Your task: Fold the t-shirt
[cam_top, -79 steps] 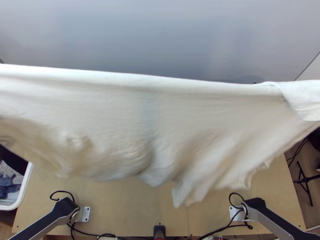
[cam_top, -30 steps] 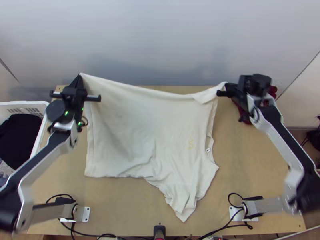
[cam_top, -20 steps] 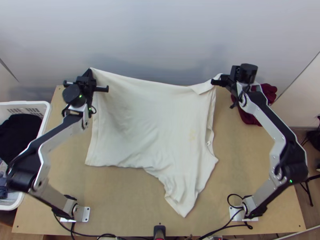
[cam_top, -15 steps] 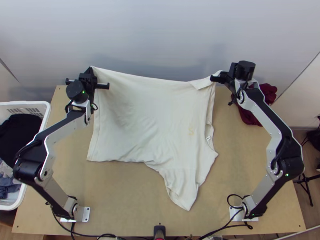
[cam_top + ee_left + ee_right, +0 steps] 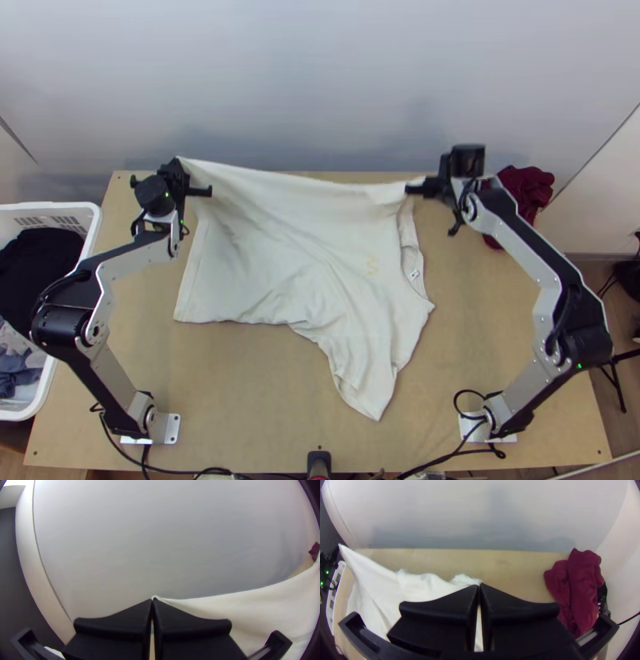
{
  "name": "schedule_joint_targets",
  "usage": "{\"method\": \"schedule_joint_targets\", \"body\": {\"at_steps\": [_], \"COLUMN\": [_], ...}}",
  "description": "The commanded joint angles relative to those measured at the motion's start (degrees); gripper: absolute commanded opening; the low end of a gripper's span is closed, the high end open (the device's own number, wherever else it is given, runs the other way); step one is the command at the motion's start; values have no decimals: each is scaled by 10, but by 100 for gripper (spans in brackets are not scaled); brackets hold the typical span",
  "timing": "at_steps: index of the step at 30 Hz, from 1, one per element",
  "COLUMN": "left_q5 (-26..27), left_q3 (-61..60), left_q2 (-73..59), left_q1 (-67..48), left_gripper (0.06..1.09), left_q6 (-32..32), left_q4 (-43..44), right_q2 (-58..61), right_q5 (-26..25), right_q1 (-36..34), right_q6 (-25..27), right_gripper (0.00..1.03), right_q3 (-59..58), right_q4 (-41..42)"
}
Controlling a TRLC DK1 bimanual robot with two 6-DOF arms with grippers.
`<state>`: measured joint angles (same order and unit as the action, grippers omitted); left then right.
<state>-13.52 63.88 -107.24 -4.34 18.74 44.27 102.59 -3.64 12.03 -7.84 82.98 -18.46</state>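
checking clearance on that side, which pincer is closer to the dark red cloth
Right. The right pincer grips the t-shirt a short way left of the dark red cloth; the left pincer is farther off, across the shirt's raised edge.

Bright, diffuse light leaves soft shadows on the pale wall.
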Motion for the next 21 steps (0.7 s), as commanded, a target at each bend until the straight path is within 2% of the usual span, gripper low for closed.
{"method": "schedule_joint_targets", "body": {"at_steps": [1,12,21], "left_q5": [0,0,0], "left_q3": [-74,-170,-207], "left_q2": [12,65,69], "left_q1": [6,-12,-1], "left_gripper": [10,10,10], "left_q6": [21,32,44], "left_q4": [22,42,42], "right_q2": [-68,-136,-144], "right_q5": [-1,0,7], "right_q1": [17,31,77], "right_q6": [15,12,8], "right_gripper": [3,3,3], "right_q3": [-113,-192,-267], "right_q4": [-50,-119,-123]}}
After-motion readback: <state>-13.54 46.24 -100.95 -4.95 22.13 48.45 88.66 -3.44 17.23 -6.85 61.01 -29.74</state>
